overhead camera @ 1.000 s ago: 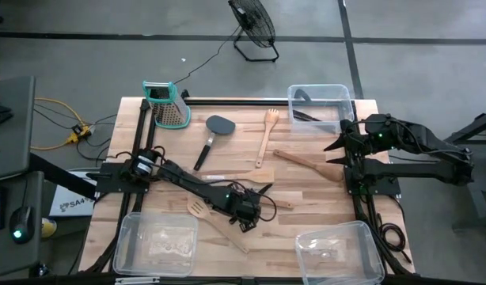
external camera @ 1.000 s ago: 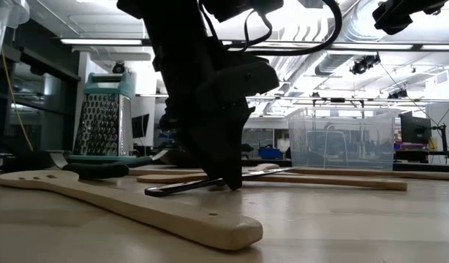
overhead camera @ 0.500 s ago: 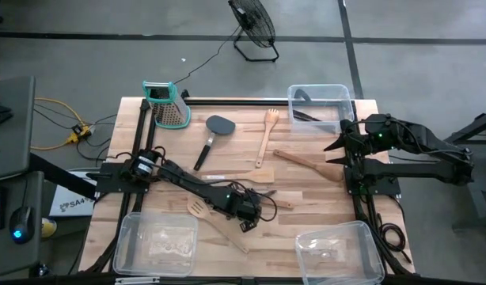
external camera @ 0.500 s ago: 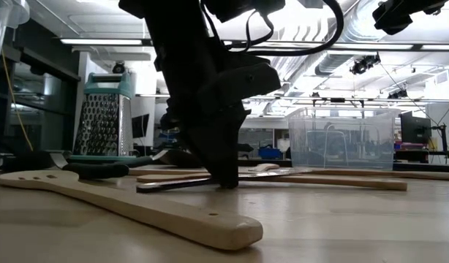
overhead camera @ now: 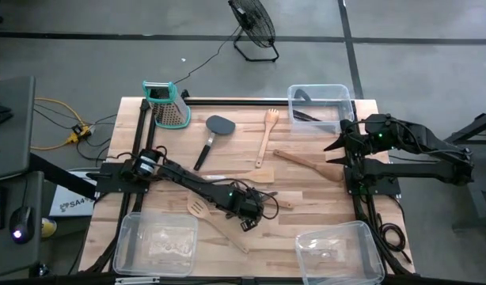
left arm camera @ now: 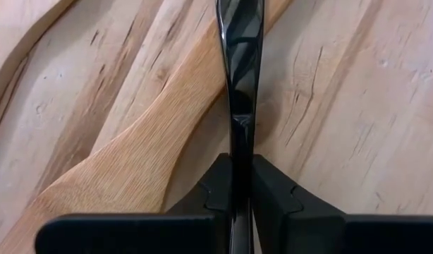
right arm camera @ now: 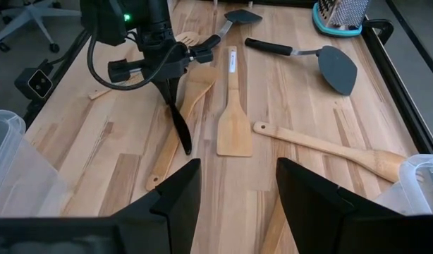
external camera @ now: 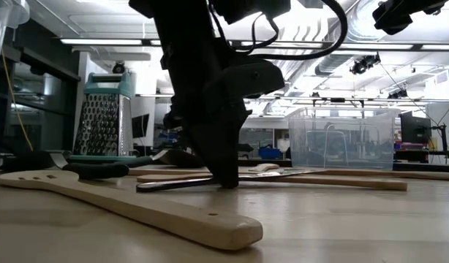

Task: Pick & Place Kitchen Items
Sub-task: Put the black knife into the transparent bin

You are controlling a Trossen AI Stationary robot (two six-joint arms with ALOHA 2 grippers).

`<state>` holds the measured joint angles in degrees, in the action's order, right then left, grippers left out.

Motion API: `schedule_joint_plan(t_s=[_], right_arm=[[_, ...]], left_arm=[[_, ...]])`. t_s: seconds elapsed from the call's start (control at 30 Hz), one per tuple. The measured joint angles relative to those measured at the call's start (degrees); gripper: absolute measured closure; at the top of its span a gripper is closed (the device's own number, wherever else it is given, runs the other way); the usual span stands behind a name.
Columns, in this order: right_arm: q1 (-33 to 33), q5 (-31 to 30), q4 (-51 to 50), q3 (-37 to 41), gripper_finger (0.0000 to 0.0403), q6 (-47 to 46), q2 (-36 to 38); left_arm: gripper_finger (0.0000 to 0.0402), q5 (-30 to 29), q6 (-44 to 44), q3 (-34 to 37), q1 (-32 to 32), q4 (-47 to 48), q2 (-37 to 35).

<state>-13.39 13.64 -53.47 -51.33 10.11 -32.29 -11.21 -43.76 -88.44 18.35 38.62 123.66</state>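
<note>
My left gripper point(overhead camera: 251, 207) stands near the table's middle, fingers down, shut on a thin black tool point(left arm camera: 239, 63). The tool lies nearly level, low over the table, across a pale wooden utensil point(left arm camera: 132, 162); it also shows in the low view point(external camera: 173, 184) and the right wrist view point(right arm camera: 180, 127). A wooden slotted turner point(overhead camera: 215, 223) lies flat just near-left of the gripper. My right gripper point(right arm camera: 238, 204) is open and empty at the table's right edge point(overhead camera: 334, 146). My left gripper pinches the thin black tool's shaft point(left arm camera: 239, 141) between its two fingers point(left arm camera: 273, 197), about midway along it. The fingers come from above, pointing down, one on each side. The tool sticks out both ways, nearly level; whether it rests on the wood below I cannot tell.
A black turner point(overhead camera: 214, 134), a wooden fork-spatula point(overhead camera: 267, 134), a wooden spoon point(overhead camera: 310, 165) and a wooden spatula point(overhead camera: 243, 176) lie on the table. A grater point(overhead camera: 168, 107) stands far left. Clear bins stand far right point(overhead camera: 290, 99), near left point(overhead camera: 124, 229) and near right point(overhead camera: 370, 237).
My left gripper has hardly moved, but has now shut on the black tool. The tool has turned slightly with it and now lies flatter, close to the table.
</note>
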Motion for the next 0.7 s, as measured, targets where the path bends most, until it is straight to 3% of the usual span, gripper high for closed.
schedule_joint_plan(t_s=[0.4, 0.7], right_arm=[[0.0, 0.0, 0.0, 0.0, 0.0227, 0.0, 0.0], [0.0, 0.0, 0.0, 0.0, 0.0227, 0.0, 0.0]], left_arm=[[0.0377, 0.2, 2.0, -8.7, 0.0, 9.7, 0.6], [0.0377, -3.5, 3.6, -16.5, -1.8, 17.0, 0.5]])
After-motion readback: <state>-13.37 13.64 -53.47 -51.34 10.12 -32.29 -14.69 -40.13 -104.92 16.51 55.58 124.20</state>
